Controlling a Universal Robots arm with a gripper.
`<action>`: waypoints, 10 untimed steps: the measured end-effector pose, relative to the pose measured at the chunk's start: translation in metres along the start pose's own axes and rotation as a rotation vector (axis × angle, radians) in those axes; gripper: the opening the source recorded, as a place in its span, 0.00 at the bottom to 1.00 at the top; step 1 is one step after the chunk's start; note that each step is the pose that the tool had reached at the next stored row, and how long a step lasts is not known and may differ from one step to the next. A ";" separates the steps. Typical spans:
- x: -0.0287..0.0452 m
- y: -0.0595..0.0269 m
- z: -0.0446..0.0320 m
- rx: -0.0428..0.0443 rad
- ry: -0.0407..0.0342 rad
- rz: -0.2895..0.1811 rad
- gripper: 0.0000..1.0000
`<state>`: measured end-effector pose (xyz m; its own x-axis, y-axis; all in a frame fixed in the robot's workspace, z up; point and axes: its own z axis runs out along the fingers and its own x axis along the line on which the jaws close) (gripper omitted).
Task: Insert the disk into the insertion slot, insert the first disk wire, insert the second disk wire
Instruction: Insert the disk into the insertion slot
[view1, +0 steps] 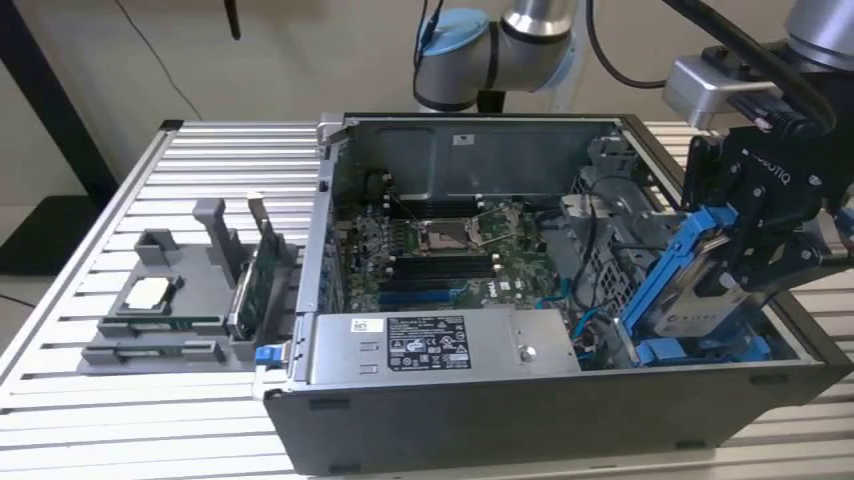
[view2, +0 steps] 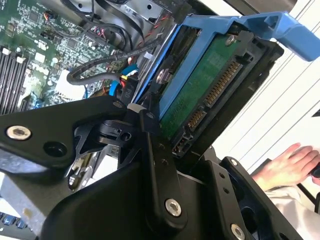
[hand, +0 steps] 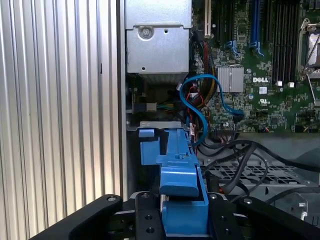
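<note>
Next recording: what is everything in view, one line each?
the disk: one, silver-grey in blue carrier, tilted above the drive cage
the insertion slot: one, blue-edged, below the disk
computer case: one, dark grey, open, on the table
motherboard: one, green, inside the case
power-supply box: one, grey, case's near edge
parts holder: one, grey, exterior view's left
table: one, silver slatted, under everything
hand: one, a person's, in the second wrist view
gripper: one, black, shut on the disk

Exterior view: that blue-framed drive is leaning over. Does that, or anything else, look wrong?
The disk leans, clamped in the gripper, its lower end at the insertion slot but not seated. That looks like mid-insertion, not damage. Odder is a person's hand nearby, in the second wrist view.
</note>
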<state>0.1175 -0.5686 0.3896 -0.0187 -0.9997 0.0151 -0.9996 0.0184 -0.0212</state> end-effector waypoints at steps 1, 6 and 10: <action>0.0000 0.0000 0.0000 0.0000 0.0000 0.000 0.33; 0.0000 0.0000 0.0002 0.0000 0.0000 0.000 0.33; 0.0000 0.0000 0.0003 -0.0001 0.0000 0.000 0.40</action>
<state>0.1175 -0.5686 0.3893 -0.0188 -0.9997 0.0150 -0.9996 0.0184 -0.0212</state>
